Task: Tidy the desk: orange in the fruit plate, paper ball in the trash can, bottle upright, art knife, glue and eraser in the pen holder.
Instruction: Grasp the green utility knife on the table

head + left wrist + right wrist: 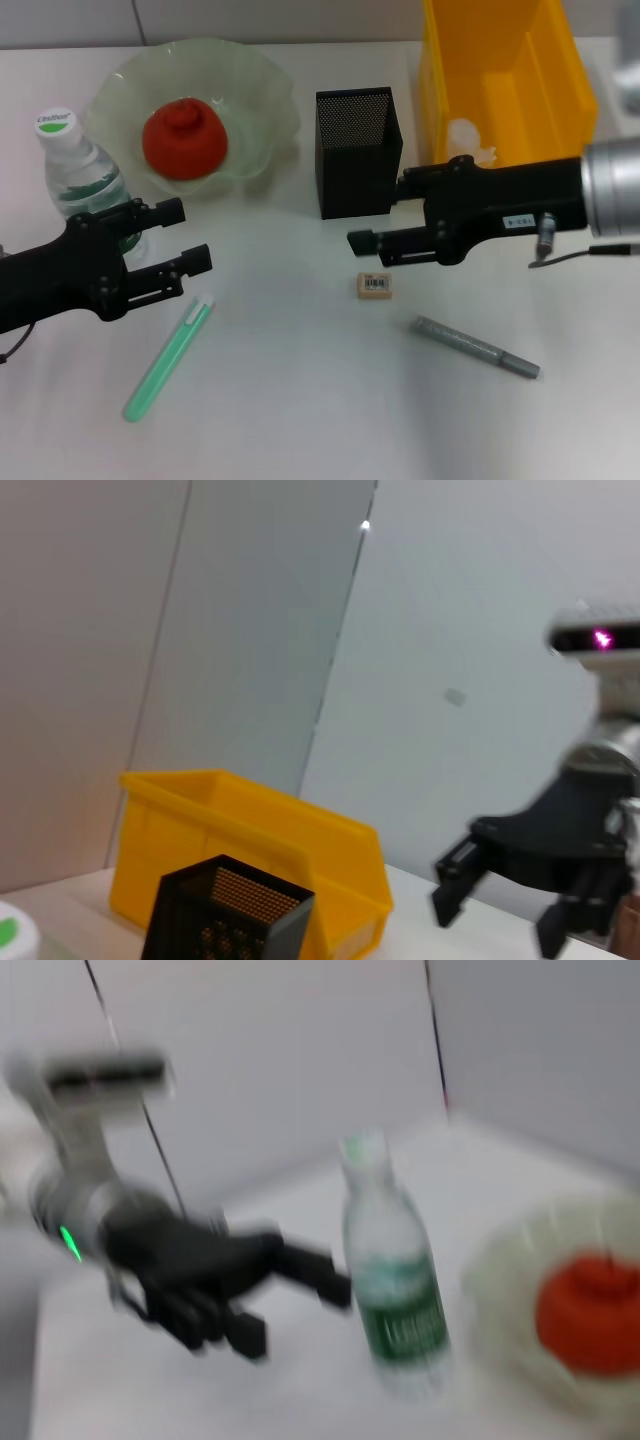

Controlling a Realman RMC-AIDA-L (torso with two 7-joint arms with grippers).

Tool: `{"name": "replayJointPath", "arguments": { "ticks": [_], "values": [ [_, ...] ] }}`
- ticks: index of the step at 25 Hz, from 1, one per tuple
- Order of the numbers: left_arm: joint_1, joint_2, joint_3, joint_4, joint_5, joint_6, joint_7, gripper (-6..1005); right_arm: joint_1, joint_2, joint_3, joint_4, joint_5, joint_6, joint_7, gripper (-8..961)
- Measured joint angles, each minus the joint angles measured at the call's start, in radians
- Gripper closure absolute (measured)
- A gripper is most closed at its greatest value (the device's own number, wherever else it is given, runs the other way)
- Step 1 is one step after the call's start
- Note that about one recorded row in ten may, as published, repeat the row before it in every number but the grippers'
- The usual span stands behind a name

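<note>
The orange [183, 140] lies in the pale-green fruit plate [262, 90] at the back left. The bottle [78, 170] stands upright beside the plate, its base hidden behind my left arm. My left gripper [195, 232] is open just right of the bottle, holding nothing. The black mesh pen holder [357, 150] stands mid-table. The paper ball [468, 138] lies in the yellow trash can [560, 70]. My right gripper [377, 212] hovers open in front of the pen holder, above the eraser [374, 285]. On the table lie the grey art knife [476, 347] and the green glue [168, 357].
The right wrist view shows the bottle [395, 1300], the orange [590, 1310] and my left gripper [250, 1295] apart from the bottle. The left wrist view shows the trash can [260, 845], the pen holder [225, 915] and my right gripper [500, 905] farther off.
</note>
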Motion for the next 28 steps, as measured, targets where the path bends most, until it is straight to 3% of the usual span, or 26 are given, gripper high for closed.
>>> {"name": "replayJointPath", "arguments": {
  "ticks": [5,8,11,17,24,28],
  "values": [
    [0.005,0.007,0.005,0.019,0.011,-0.003,-0.019,273,-0.071,-0.002,0.039,0.332,0.379,-0.046,-0.442,266],
    [-0.005,0.006,0.006,0.070,0.052,-0.002,-0.083,274,-0.059,-0.003,0.070,0.578,0.554,-0.134,-0.686,267],
    [-0.026,-0.002,0.010,0.153,0.140,-0.003,-0.187,274,-0.028,-0.004,0.107,0.766,0.630,-0.190,-0.831,267],
    [-0.108,-0.002,0.133,0.361,0.365,0.002,-0.581,275,0.003,-0.004,0.127,0.863,0.638,-0.188,-0.864,267],
    [-0.191,-0.008,0.455,0.655,0.629,0.001,-1.045,276,0.021,-0.002,0.128,0.873,0.642,-0.188,-0.860,266],
    [-0.228,-0.011,0.598,0.700,0.721,-0.018,-1.162,277,0.025,-0.001,0.128,0.887,0.644,-0.188,-0.861,266]
  ]
}}
